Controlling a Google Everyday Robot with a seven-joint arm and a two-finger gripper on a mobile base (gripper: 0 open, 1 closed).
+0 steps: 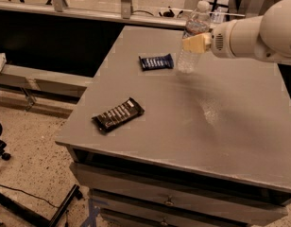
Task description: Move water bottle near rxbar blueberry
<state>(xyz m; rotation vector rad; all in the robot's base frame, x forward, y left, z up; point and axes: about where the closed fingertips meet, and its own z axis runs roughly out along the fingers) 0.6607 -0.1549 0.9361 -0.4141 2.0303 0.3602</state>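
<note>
- The water bottle (pixel 187 63) stands upright just right of the rxbar blueberry (pixel 156 62), a small gap between them.
- The gripper (pixel 195 44) reaches in from the right of the rxbar blueberry, its cream fingers (pixel 192 43) pinching the water bottle around its middle.
- Whether the bottle's base touches the grey table (pixel 221 126) or sits just above it, I can't tell.
- The white arm (pixel 259 30) stretches off further right of the rxbar blueberry.
- The rxbar blueberry lies flat on the table's far side.
- A longer black-brown bar wrapper (pixel 118 115) lies flat well in front of the rxbar blueberry, slightly left, near the table's front-left corner.
</note>
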